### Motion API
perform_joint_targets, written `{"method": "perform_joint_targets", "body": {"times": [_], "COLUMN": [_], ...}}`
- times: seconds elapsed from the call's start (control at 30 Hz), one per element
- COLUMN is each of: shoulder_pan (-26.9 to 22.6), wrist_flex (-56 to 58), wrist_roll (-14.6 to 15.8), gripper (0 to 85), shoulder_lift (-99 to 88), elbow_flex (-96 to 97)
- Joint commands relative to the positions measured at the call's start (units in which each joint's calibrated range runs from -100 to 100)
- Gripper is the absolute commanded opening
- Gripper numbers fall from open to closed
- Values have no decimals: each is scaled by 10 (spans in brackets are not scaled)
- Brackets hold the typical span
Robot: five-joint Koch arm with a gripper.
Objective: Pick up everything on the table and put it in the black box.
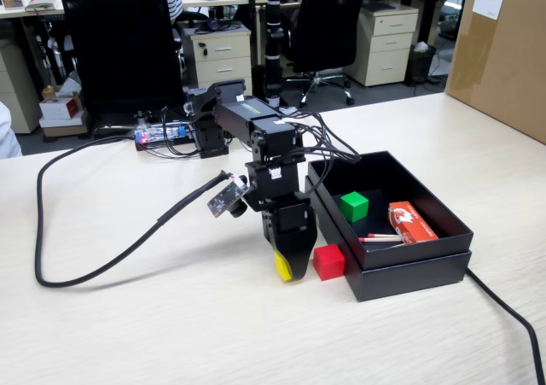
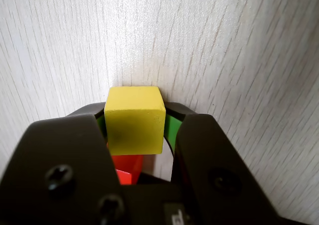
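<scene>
End effector (image 1: 287, 268) grips the yellow cube (image 2: 135, 119) low over the worktop (image 1: 171, 334), so next it must lift and carry to the box (image 1: 409, 270).

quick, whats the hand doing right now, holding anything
Hand: closed on the yellow cube, low over the table.

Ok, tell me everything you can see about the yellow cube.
The yellow cube is a small, plain, matte block with crisp edges and no markings. It sits squarely between the jaws of the gripper, which close on its two sides. In the fixed view it is low at the table, beside the red cube; whether it touches either is unclear.
</scene>
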State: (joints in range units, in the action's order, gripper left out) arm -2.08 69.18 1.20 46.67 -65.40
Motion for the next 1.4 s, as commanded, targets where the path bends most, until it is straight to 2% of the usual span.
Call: {"method": "perform_joint_targets", "body": {"times": [0.0,0.23,0.47,0.7,1.0,1.03,1.17,1.2,1.23,1.27,1.37], "shoulder_pan": [3,-16,-80,-142,-149,-149,-149,-149,-149,-149,-146], "wrist_flex": [16,33,33,33,33,33,33,33,33,33,32], "wrist_roll": [2,10,27,56,79,80,78,78,78,78,79], "gripper": [9,9,9,9,11,51,305,335,424,457,479], "shoulder_lift": [-75,-311,-458,-409,-274,-276,-286,-292,-307,-319,-369], "elbow_flex": [-23,62,91,117,174,183,196,199,202,201,196]}}
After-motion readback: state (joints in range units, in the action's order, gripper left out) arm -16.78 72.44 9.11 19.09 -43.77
